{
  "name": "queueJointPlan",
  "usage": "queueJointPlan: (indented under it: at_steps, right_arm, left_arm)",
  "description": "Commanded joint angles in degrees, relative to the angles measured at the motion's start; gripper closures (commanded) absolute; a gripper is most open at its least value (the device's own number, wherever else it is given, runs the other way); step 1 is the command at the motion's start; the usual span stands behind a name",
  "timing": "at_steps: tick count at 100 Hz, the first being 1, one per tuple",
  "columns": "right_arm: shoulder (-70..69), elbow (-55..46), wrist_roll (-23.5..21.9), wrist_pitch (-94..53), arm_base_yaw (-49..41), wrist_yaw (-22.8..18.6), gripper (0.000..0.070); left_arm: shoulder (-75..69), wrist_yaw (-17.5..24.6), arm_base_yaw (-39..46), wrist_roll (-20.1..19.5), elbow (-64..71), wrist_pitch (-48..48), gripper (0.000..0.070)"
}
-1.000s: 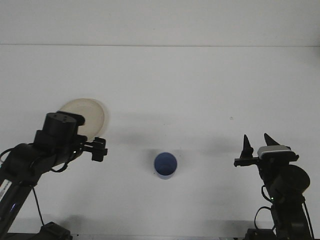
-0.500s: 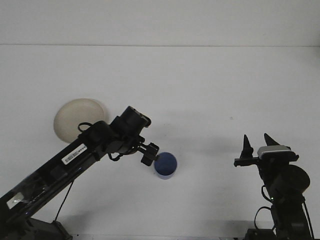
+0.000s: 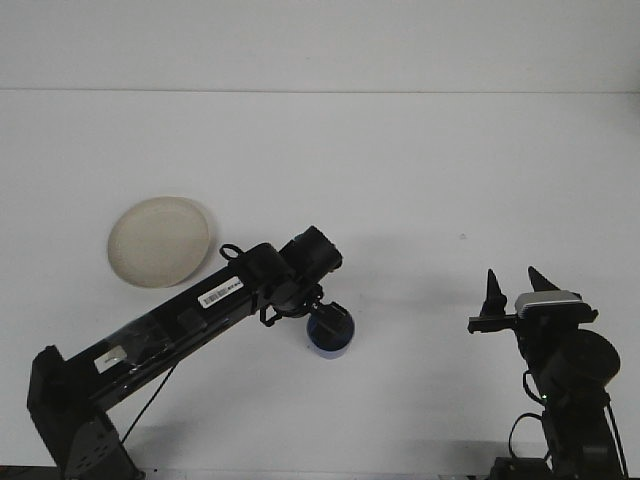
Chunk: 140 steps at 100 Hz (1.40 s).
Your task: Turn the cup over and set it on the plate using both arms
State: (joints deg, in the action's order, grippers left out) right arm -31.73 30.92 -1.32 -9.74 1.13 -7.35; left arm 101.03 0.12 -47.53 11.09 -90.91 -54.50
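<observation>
Seen from the front camera over a white table (image 3: 400,170): blue cup (image 3: 330,337) standing well back from the table's front edge, about midway across, partly covered from above by the left arm (image 3: 200,305). Stretched diagonally from the lower left corner, with its wrist directly over the cup's rim and the left pincer (image 3: 326,318) down at the cup; fingers hidden against the dark wrist and the cup, so impossible to tell whether spread or clamped. Cream plate (image 3: 160,241) lying flat well to the left of the cup and farther back, bare, just beyond the arm's upper edge. Well to the right of the cup, at about the same depth, right pincer (image 3: 516,287) pointing upward with its two dark fingers spread apart and nothing between them, mounted on the right arm (image 3: 570,380) rising from the lower right corner. Faint shadow on the table behind the cup.
</observation>
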Motion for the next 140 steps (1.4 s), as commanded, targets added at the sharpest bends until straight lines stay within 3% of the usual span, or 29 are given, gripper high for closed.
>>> queueJointPlan:
  at_steps: [1, 44, 48, 59, 67, 113, 140]
  right_arm:
    - [-0.13, 0.24, -0.59, 0.72, -0.09, 0.00, 0.0262]
    - [-0.13, 0.24, -0.59, 0.72, -0.09, 0.00, 0.0262]
    - [-0.13, 0.24, -0.59, 0.72, -0.09, 0.00, 0.0262]
    - [-0.13, 0.24, -0.59, 0.72, -0.09, 0.00, 0.0262]
    - [-0.13, 0.24, -0.57, 0.72, -0.09, 0.00, 0.0262]
    - [-0.13, 0.24, -0.59, 0.72, -0.09, 0.00, 0.0262]
    - [-0.13, 0.24, -0.59, 0.72, -0.09, 0.00, 0.0261]
  left_arm:
    - [2.12, 0.74, -0.76, -0.79, -1.33, 0.20, 0.0185]
    - [7.54, 1.86, -0.92, -1.40, -1.33, 0.63, 0.0218]
    - [7.54, 1.86, -0.92, -1.40, -1.33, 0.66, 0.0289]
    - [7.54, 1.86, -0.92, -1.68, -1.33, 0.63, 0.0577]
    - [7.54, 1.86, -0.92, -2.73, -1.33, 0.57, 0.0699]
    - [5.07, 1.66, 2.75, -5.79, -6.23, -4.98, 0.0695]
    - [1.40, -4.96, 13.55, -6.84, -15.80, -9.07, 0.0695]
